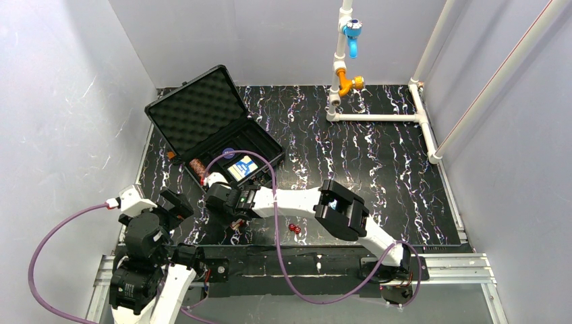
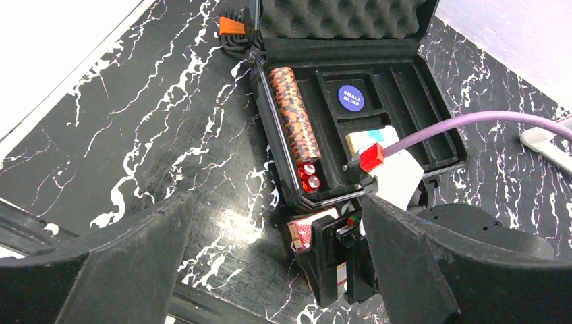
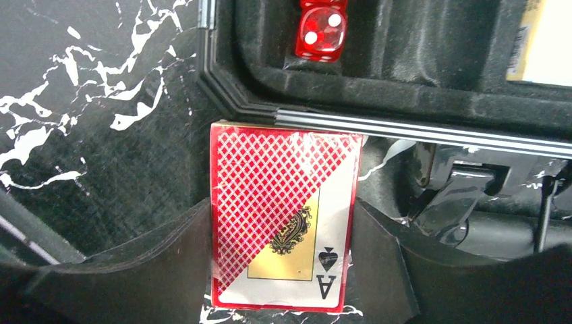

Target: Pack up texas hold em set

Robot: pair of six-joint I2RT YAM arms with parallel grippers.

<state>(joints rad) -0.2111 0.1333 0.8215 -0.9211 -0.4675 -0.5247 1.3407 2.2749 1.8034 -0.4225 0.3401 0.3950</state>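
Red card box [image 3: 280, 223] | gripped by right pincer [image 3: 283, 206] at case [image 3: 418, 91] rim | left pincer [image 2: 276, 206] agape, empty

One case [image 1: 195, 111], one chip stack [image 2: 293, 111], one red card box [image 3: 283, 216], one blue card box [image 1: 243, 167], four dice [image 2: 307, 170].

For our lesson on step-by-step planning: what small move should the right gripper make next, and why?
Probably lift straight up a little. The right gripper has its fingers against both sides of the red patterned card box, which sits just outside the rim of the black hard case, so it must clear that rim first.
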